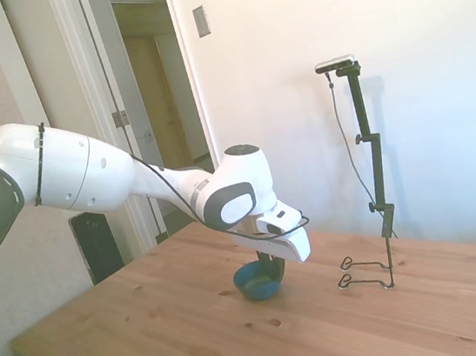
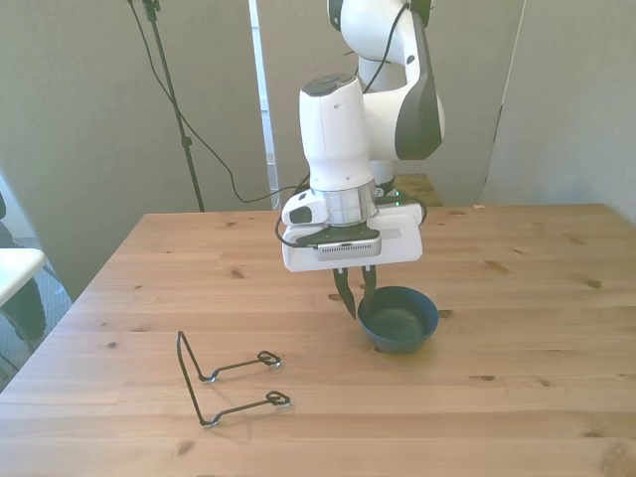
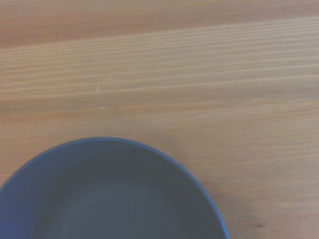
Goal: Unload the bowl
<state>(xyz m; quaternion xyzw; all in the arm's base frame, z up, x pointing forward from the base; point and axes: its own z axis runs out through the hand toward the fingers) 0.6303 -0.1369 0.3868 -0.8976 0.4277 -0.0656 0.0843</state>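
The small blue bowl sits upright on the wooden table, slightly toward the front view's right of centre. It looks empty. My gripper hangs straight down over the bowl's rim on the front view's left side. One dark finger is outside the rim, the other inside, and they close in on it. From the side, the bowl rests on the table with my gripper at its right edge. Up close, the wrist view takes in part of the bowl and bare wood.
A thin black wire rack stands empty on the table, toward the front view's left and nearer the camera than the bowl. In the side view the rack is to the right of the bowl. A doorway lies behind the arm.
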